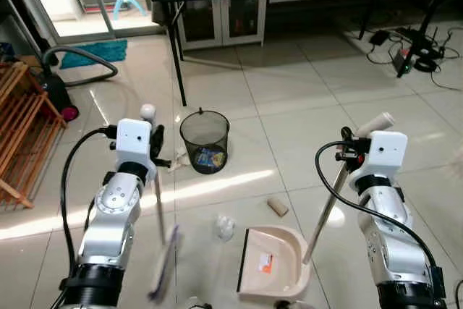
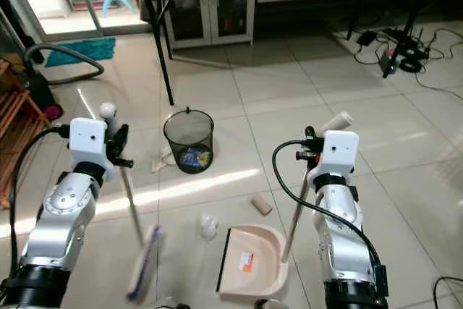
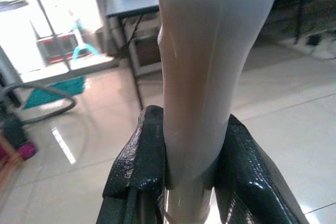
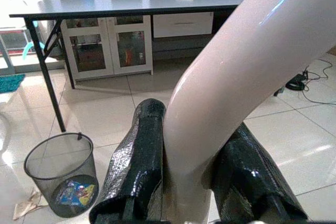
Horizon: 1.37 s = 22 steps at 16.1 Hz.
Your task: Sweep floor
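The floor (image 1: 304,85) held a crumpled wrapper (image 1: 225,226) and a cardboard tube (image 1: 278,207) at lower centre of the frame, just beyond the dustpan (image 1: 273,262) mouth, with the bin (image 1: 205,140) above them. The left gripper (image 3: 186,169) was clamped on the broom (image 1: 162,251) handle and the right gripper (image 4: 194,182) on the dustpan's handle, both firmly. To my eye the pan needed to sit flat while short strokes drew the litter rightward into it, without flicking the tube away.

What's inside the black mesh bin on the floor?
At the bottom of the mesh bin lies a blue and yellow wrapper, seen through the wire wall and the open top. Whether anything smaller lies beneath the wrapper cannot be told; it covers that part of the bottom.
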{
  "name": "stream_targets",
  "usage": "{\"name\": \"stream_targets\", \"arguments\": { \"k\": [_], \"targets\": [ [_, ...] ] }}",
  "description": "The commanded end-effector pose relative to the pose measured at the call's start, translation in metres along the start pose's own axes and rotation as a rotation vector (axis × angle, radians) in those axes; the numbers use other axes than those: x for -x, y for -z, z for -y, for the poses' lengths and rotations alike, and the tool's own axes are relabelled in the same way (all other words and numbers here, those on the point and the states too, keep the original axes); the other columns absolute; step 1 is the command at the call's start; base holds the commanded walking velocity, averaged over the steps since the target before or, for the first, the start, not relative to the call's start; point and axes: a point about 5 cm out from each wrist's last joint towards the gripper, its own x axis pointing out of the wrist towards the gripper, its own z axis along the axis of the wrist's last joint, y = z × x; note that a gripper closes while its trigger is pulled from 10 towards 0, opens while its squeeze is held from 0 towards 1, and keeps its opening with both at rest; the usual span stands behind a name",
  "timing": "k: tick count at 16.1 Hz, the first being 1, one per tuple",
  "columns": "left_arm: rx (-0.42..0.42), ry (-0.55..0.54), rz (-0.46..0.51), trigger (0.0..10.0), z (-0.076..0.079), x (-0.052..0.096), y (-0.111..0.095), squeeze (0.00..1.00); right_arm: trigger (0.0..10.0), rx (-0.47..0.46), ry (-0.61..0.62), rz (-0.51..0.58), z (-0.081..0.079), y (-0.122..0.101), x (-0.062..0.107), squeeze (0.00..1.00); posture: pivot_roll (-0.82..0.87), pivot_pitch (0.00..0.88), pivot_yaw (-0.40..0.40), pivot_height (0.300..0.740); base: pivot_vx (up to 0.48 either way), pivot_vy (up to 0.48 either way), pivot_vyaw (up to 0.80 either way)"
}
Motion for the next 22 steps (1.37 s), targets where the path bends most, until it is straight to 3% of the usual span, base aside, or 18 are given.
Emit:
{"name": "stream_targets", "arguments": {
  "k": [1, 4, 6, 7, 12, 13, 14, 16, 17, 19, 22],
  "targets": [
    [-0.002, 0.019, 0.090, 10.0, 0.000, -0.004, -0.013, 0.00, 10.0, 0.004, -0.008, 0.057, 0.001, -0.009, -0.005, 0.00, 0.01, 0.064, 0.060, 0.740, 0.000, 0.000, 0.00],
    [0.050, 0.030, 0.123, 10.0, -0.004, -0.007, -0.014, 0.00, 10.0, -0.059, -0.040, 0.063, -0.002, -0.011, -0.014, 0.00, 0.02, 0.048, 0.055, 0.740, 0.000, 0.000, 0.00],
    [0.018, 0.040, 0.078, 10.0, -0.007, -0.011, -0.011, 0.00, 10.0, -0.029, -0.058, 0.013, -0.006, -0.009, -0.019, 0.00, 0.03, 0.061, 0.057, 0.740, 0.000, 0.000, 0.00],
    [0.015, 0.041, 0.085, 10.0, -0.007, -0.012, -0.013, 0.00, 10.0, -0.060, -0.062, 0.013, -0.008, -0.009, -0.018, 0.00, 0.03, 0.057, 0.055, 0.740, 0.000, 0.000, 0.00],
    [0.100, 0.015, 0.052, 10.0, -0.011, -0.021, -0.016, 0.00, 10.0, -0.118, -0.051, -0.011, -0.010, -0.003, -0.023, 0.00, 0.05, 0.048, 0.041, 0.740, 0.000, 0.000, 0.00],
    [0.132, 0.009, 0.009, 10.0, -0.010, -0.023, -0.013, 0.00, 10.0, -0.114, -0.057, -0.018, -0.010, -0.004, -0.026, 0.00, 0.05, 0.054, 0.037, 0.740, 0.000, 0.000, 0.00],
    [0.097, -0.005, -0.010, 10.0, -0.012, -0.026, -0.011, 0.00, 10.0, -0.099, -0.057, -0.012, -0.010, -0.006, -0.028, 0.00, 0.05, 0.051, 0.033, 0.740, 0.000, 0.000, 0.00],
    [0.054, -0.055, -0.015, 10.0, -0.018, -0.032, -0.013, 0.00, 10.0, -0.071, -0.037, -0.021, -0.010, -0.008, -0.033, 0.00, 0.05, 0.053, 0.033, 0.740, 0.000, 0.000, 0.00],
    [0.081, -0.050, 0.001, 10.0, -0.020, -0.038, -0.020, 0.00, 10.0, -0.056, -0.006, -0.063, -0.009, -0.005, -0.037, 0.00, 0.05, 0.057, 0.032, 0.740, 0.000, 0.000, 0.00],
    [0.090, -0.053, -0.034, 10.0, -0.020, -0.038, -0.018, 0.00, 10.0, -0.074, 0.005, -0.118, -0.010, -0.001, -0.036, 0.00, 0.05, 0.061, 0.033, 0.740, 0.000, 0.000, 0.00],
    [0.098, -0.068, -0.080, 10.0, -0.018, -0.036, -0.010, 0.00, 10.0, -0.029, -0.050, -0.119, -0.015, 0.000, -0.036, 0.00, 0.05, 0.065, 0.036, 0.740, 0.000, 0.000, 0.00]
  ]
}}
